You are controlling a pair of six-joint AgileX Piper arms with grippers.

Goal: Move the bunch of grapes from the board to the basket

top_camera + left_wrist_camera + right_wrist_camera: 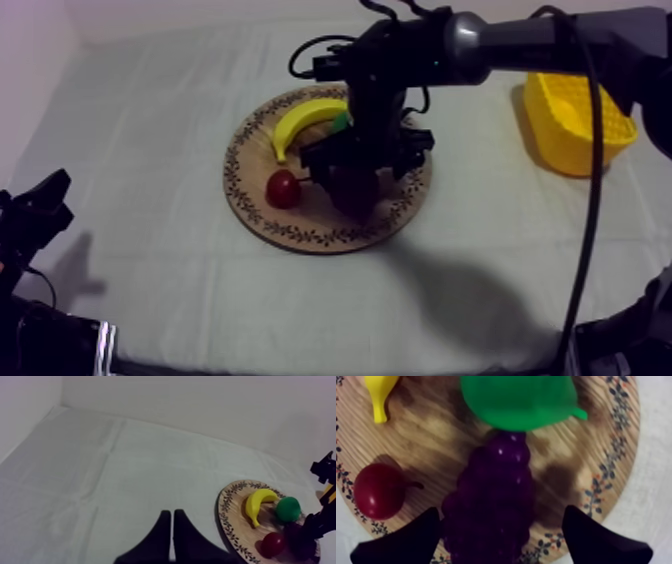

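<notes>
The purple bunch of grapes (491, 501) lies on the round wooden board (436, 431), just in front of the green pear (516, 398). My right gripper (501, 512) hangs open over it, one finger on each side, with board showing between the grapes and one finger. From above, the right gripper (352, 172) covers only the back end of the grapes (357, 195) on the board (300, 235). The yellow basket (575, 120) stands at the far right. Low at the left, my left gripper (45, 205) stays back, its fingers (161, 531) lying together as a wedge.
A banana (305, 122) and a small red fruit (283, 188) also lie on the board, the red fruit close to the left of the grapes. Bare cloth stretches between the board and the basket. The right arm's shadow falls on the cloth in front of the board.
</notes>
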